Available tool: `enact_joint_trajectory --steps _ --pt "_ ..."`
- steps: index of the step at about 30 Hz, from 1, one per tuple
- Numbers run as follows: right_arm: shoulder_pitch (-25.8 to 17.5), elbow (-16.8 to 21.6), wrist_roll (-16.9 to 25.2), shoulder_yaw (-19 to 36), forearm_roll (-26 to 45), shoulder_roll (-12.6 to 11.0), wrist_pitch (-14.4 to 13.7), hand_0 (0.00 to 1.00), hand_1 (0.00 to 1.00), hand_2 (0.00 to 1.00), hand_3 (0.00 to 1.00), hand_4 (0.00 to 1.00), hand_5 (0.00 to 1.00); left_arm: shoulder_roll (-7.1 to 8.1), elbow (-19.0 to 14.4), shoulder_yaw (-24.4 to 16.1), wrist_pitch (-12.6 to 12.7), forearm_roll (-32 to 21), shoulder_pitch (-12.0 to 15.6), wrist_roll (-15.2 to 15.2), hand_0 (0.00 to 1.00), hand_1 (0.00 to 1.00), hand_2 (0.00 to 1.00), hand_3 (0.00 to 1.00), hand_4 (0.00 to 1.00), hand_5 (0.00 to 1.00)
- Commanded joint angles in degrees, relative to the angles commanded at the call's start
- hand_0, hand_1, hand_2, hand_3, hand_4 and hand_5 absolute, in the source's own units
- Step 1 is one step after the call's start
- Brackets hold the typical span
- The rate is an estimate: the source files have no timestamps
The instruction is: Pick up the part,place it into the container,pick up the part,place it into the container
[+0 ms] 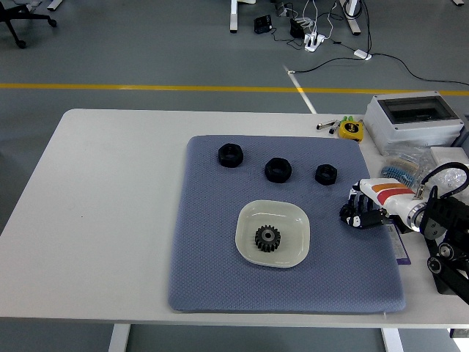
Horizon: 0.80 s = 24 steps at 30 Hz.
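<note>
Head view. A white table (110,183) carries a blue-grey mat (212,279). On the mat stands a shallow cream dish (293,220), the container, and one black gear (267,238) already lies in it, near the middle. Three black ring-shaped parts remain on the mat beyond the dish: the left part (230,155), the middle part (278,169) and the right part (326,174). All three are well apart from the dish.

The right robot hand (360,212) sits low at the mat's right edge, just beside the right part but not touching it. Its fingers (355,200) are curled together and close around a small black gear. The left robot hand is out of frame.

Step in hand, as judged: fetching the next part. Recommended procedure: keep the hand centred on the part at the fingertips and close evenly so the part does not slide on the mat. Lift clear before travelling to the dish, and release beside the gear, not on top of it.

No legible writing or brand is visible; the hand's casing shows only orange and red stripes.
</note>
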Motion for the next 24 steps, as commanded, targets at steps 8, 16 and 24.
enact_joint_trajectory --steps 8,16,24 --pt "-0.1 1.3 0.1 0.0 -0.2 -0.1 -0.1 0.091 0.233 0.358 0.491 0.771 0.382 0.04 0.0 0.0 -0.1 0.2 0.0 0.0 0.700 0.649 0.671 0.578 0.665 0.629" --pt "-0.1 1.6 0.2 -0.1 -0.1 -0.1 -0.1 0.060 0.210 0.330 0.491 0.753 0.376 0.06 0.0 0.0 -0.1 0.1 0.0 0.0 0.700 0.648 0.670 0.578 0.665 0.628" --pt "-0.1 1.7 0.2 0.5 -0.2 -0.3 -0.3 0.056 0.206 0.320 0.491 0.752 0.376 0.07 0.0 -0.1 -0.1 0.2 0.0 0.0 0.701 0.648 0.670 0.578 0.666 0.629"
